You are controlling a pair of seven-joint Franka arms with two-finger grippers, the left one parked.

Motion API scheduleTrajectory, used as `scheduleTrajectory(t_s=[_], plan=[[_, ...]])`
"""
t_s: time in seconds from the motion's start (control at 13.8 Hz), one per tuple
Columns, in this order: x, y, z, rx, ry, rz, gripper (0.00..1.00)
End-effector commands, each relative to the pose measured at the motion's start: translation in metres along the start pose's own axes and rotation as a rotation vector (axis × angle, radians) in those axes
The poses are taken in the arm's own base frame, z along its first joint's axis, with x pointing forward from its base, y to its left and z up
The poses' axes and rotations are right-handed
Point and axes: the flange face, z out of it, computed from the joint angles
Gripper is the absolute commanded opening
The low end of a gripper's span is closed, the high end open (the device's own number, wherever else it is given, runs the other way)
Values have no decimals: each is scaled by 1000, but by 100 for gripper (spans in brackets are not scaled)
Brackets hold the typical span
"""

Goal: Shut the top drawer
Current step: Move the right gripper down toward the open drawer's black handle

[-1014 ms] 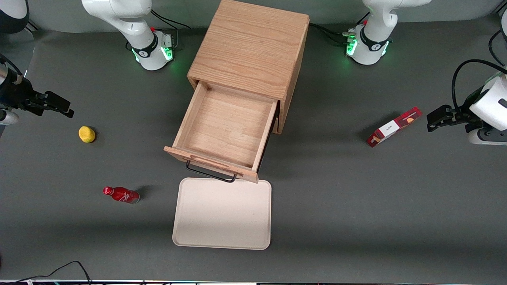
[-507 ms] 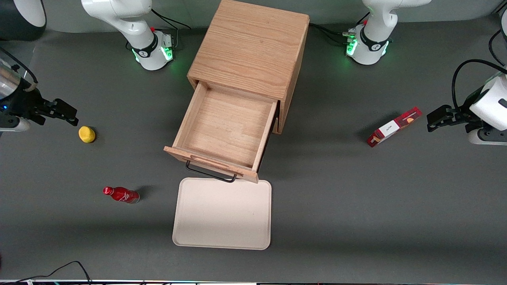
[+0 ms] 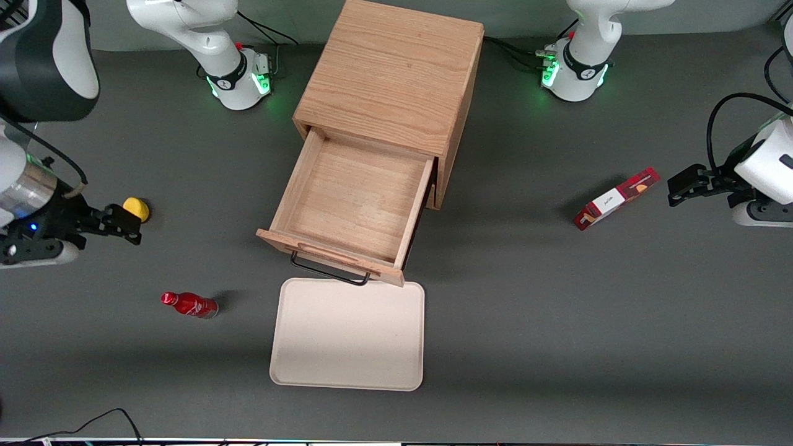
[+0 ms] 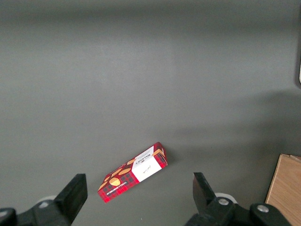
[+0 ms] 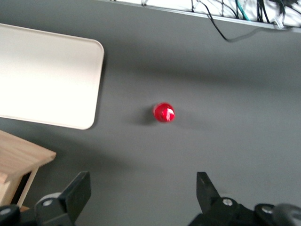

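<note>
The top drawer (image 3: 356, 198) stands pulled far out of the oak cabinet (image 3: 390, 74) and is empty inside. Its front panel carries a raised wooden strip and a black wire handle (image 3: 328, 271), and faces the front camera. A corner of that panel (image 5: 21, 160) shows in the right wrist view. My gripper (image 3: 129, 226) (image 5: 143, 186) hangs over the bare table toward the working arm's end, well apart from the drawer. Its fingers are open with nothing between them.
A cream tray (image 3: 348, 365) (image 5: 47, 89) lies just in front of the drawer. A red bottle (image 3: 189, 305) (image 5: 164, 112) stands nearer the camera than my gripper. A yellow fruit (image 3: 137, 207) sits partly hidden beside the fingers. A red box (image 3: 616, 198) (image 4: 133, 172) lies toward the parked arm's end.
My gripper has come nearer to the front camera and a little toward the drawer, now covering part of the yellow fruit. The drawer has not moved.
</note>
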Motion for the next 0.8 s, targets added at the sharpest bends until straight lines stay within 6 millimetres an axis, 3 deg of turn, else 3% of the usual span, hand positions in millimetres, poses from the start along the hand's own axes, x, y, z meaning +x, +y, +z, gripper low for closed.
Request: scheduleTrajectory(t_s=[0.0,0.22,0.36,0.72], plan=[[43,-18,4,-2,25,-112,100],[70,-41,35,20,19,-311,100],[80,-73,43,28,38,-415,100],[95,-144,97,104,14,-514,100]])
